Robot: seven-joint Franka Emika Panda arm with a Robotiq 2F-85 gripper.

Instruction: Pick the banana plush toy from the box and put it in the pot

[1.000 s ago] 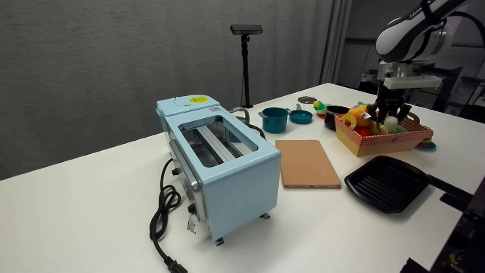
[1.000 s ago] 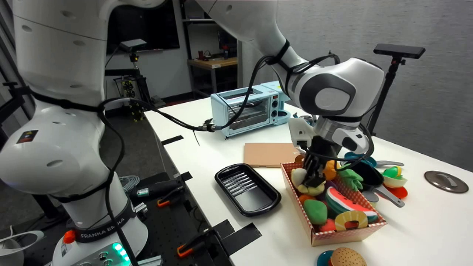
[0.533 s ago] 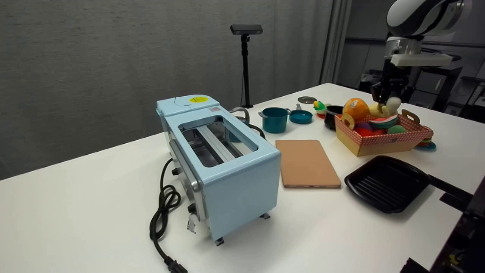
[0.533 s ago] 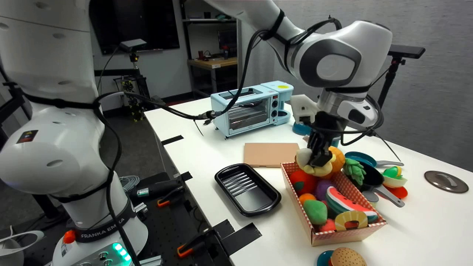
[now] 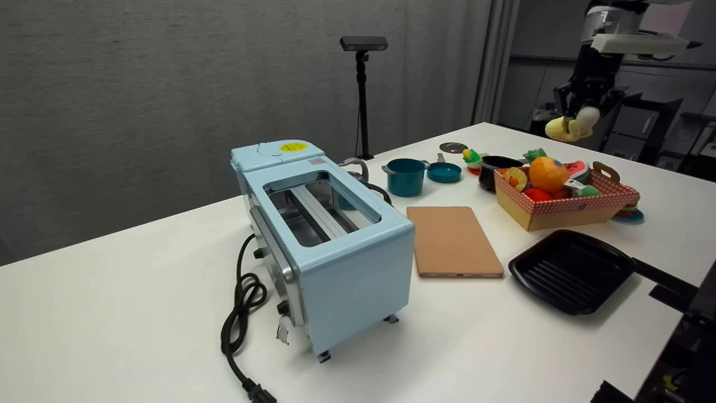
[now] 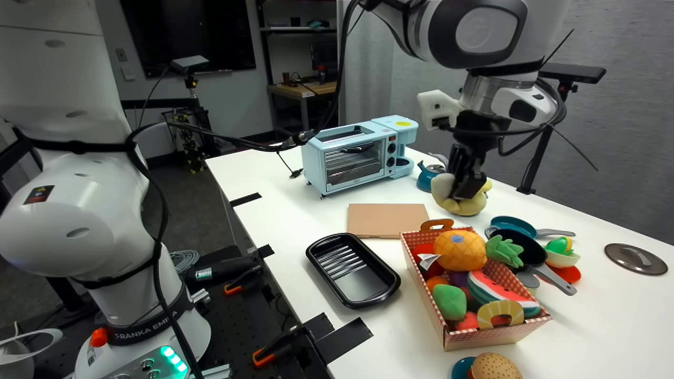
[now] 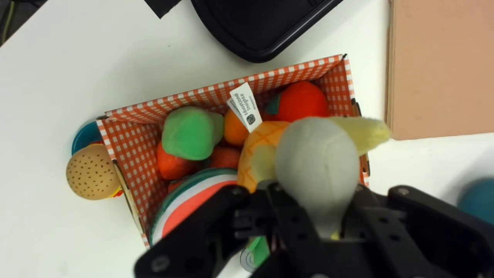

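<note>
1. The gripper (image 6: 466,189) hangs fingers-down over the table (image 6: 605,326), clamped on the banana plush toy (image 6: 468,206).
2. In the wrist view its fingers (image 7: 285,220) reach in from the bottom edge and stand parted only by what they pinch (soft plush fills the narrow gap between them). The toy's rounded, whitish end bulges up past them, and a yellow piece juts out to one side.
3. In an exterior view a dark finger crosses the middle of the toy, pale plush showing on both sides of it. The exact contact of the tips is hidden (the plush itself covers it).
4. The toy is in the air, out of the box (image 5: 582,217) and higher than its red-checked rim, in both exterior views.
5. Inside the box lie a pineapple-patterned orange toy (image 6: 461,250), a watermelon slice (image 6: 500,292) and a green toy (image 6: 450,301), among others.
6. The teal pot (image 5: 406,178) stands upright on the table, well apart from the toy, near a shallow teal pan (image 5: 444,173).
7. A black grill pan (image 5: 570,274) lies near the box, beside a brown cutting board (image 5: 456,246).
</note>
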